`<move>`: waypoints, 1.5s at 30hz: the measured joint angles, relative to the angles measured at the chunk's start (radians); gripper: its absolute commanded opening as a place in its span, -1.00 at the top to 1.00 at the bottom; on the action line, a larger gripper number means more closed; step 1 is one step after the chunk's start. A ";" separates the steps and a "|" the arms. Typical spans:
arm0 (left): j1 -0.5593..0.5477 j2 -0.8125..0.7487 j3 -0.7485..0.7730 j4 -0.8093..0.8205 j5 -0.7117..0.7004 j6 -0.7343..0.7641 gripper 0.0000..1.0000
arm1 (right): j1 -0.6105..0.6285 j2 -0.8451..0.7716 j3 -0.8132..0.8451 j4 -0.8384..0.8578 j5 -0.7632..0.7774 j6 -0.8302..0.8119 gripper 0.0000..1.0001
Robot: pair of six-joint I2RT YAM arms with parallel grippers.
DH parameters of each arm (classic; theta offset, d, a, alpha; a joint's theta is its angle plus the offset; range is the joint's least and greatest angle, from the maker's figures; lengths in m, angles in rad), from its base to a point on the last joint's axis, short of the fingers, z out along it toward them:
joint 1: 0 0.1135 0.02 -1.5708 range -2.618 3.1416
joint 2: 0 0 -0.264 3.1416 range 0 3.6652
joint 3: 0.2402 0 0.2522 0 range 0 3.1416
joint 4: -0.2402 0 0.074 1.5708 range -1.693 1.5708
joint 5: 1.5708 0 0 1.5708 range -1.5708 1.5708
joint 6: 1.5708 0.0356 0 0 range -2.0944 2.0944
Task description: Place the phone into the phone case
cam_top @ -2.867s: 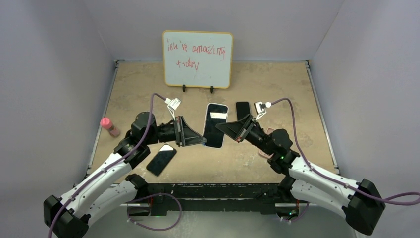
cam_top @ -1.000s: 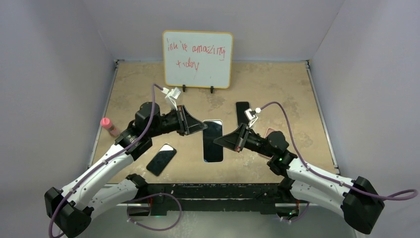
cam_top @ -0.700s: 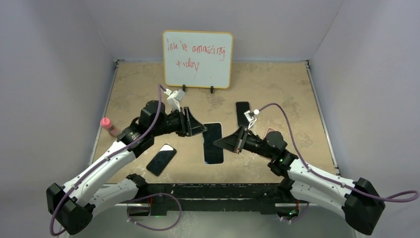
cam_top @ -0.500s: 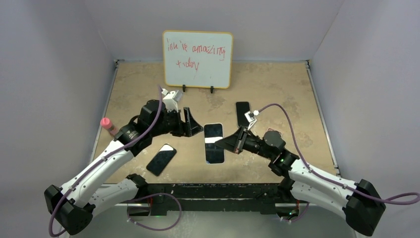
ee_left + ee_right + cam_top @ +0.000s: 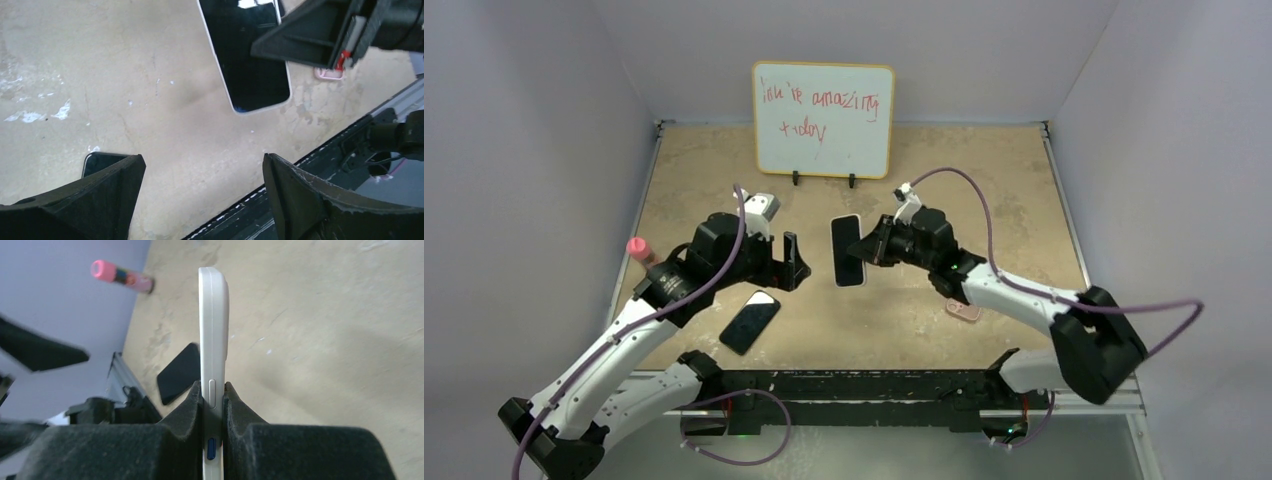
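My right gripper [image 5: 871,250] is shut on the side edge of a dark-screened phone [image 5: 847,250] framed by a white phone case [image 5: 214,315]. It holds them edge-on above the table's middle. In the right wrist view both pads [image 5: 192,405] press the case's flat faces just past a side button. My left gripper [image 5: 790,264] is open and empty, a little left of the phone and apart from it. In the left wrist view the phone [image 5: 245,55] hangs beyond my open left gripper [image 5: 202,160].
A second black phone [image 5: 749,322] lies flat near the table's front left. A pink-capped marker [image 5: 642,252] stands by the left wall. A small pink item [image 5: 964,310] lies under the right arm. A whiteboard [image 5: 822,105] stands at the back.
The left gripper opened, let go of the phone and drew back to the left. The right gripper lowered the cased phone and carried it farther back.
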 measured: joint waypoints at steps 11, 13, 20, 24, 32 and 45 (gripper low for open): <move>0.000 -0.010 -0.078 -0.018 -0.091 0.024 -0.89 | -0.172 0.464 0.188 0.050 -0.119 -0.054 1.00; 0.000 -0.004 -0.078 -0.021 -0.095 0.026 -0.89 | -0.190 0.518 0.203 0.066 -0.138 -0.051 0.95; 0.000 0.002 -0.078 -0.022 -0.104 0.026 -0.90 | -0.211 0.586 0.248 0.055 -0.161 -0.031 0.19; 0.000 -0.005 -0.078 -0.023 -0.109 0.026 -0.91 | -0.211 0.585 0.262 0.032 -0.138 -0.047 -0.12; 0.000 -0.031 -0.078 -0.022 -0.111 0.026 -0.92 | -0.213 0.493 0.283 -0.194 0.024 -0.050 -0.34; 0.001 -0.048 -0.079 -0.021 -0.113 0.026 -0.92 | -0.215 0.156 0.326 -0.695 0.362 0.002 -0.29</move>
